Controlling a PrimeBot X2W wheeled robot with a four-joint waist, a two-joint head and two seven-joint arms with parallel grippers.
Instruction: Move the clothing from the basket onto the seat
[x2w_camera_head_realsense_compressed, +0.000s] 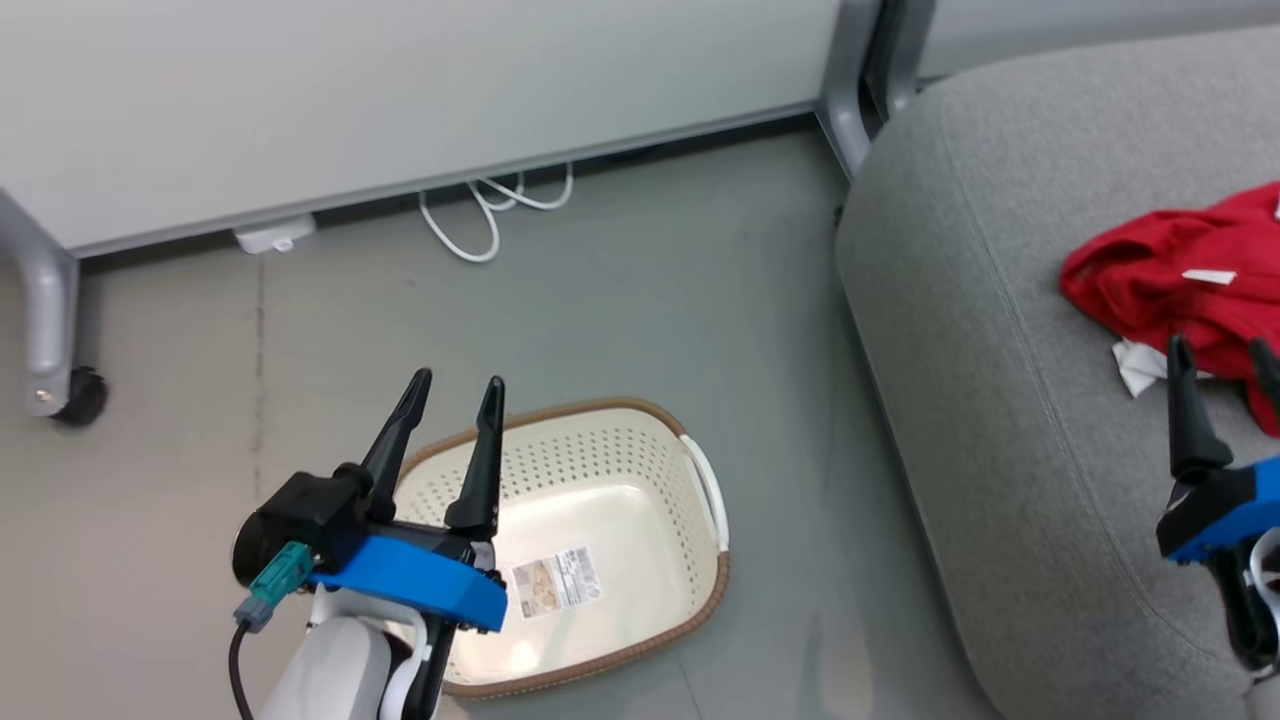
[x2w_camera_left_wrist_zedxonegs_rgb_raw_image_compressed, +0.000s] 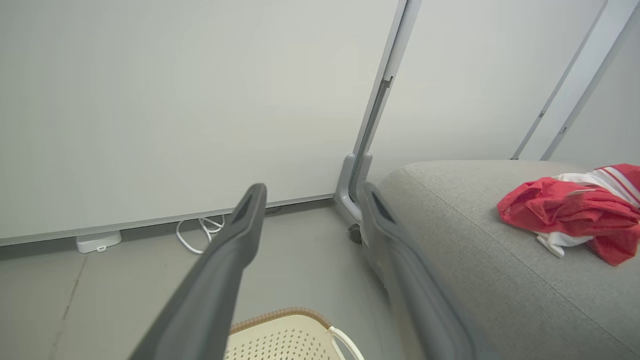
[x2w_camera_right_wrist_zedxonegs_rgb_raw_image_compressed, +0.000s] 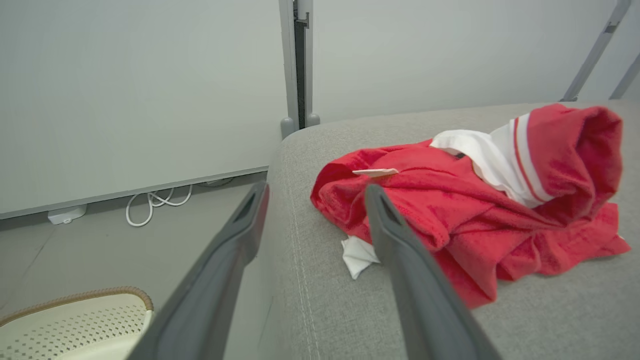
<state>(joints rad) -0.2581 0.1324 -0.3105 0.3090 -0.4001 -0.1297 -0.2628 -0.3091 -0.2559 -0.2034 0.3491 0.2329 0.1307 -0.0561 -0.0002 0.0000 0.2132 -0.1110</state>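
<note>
Pale grey partition panels (x2w_camera_head_realsense_compressed: 400, 90) on metal legs stand along the far side of a grey floor (x2w_camera_head_realsense_compressed: 650, 300).

The large grey fabric-upholstered seat cushion (x2w_camera_head_realsense_compressed: 1000, 400) with rounded edges and a stitched seam occupies the robot's right.

The cream perforated plastic laundry basket (x2w_camera_head_realsense_compressed: 600, 455) with a brown woven-look rim and white handle stands on the floor to the left of the seat, apart from it. Its bare bottom shows a barcode label (x2w_camera_head_realsense_compressed: 556, 581).

The red fabric clothing (x2w_camera_head_realsense_compressed: 1170, 280) lies in one crumpled heap on top of the seat. It is mostly plain red, with a white-striped, white-lined part showing in the right wrist view (x2w_camera_right_wrist_zedxonegs_rgb_raw_image_compressed: 450, 210), and it lies well apart from the basket.

The left gripper (x2w_camera_head_realsense_compressed: 460, 378) hangs over the basket's left rim. Its two dark fingers are spread apart with nothing between them.

The right gripper (x2w_camera_head_realsense_compressed: 1220, 345) is over the seat at the near edge of the heap. Its fingers are likewise spread and grip nothing. Whether the tips touch the fabric cannot be told.

A white cable (x2w_camera_head_realsense_compressed: 480, 225) lies looped on the floor at the foot of the panel, and a black caster (x2w_camera_head_realsense_compressed: 80, 397) sits under the leftmost leg.
</note>
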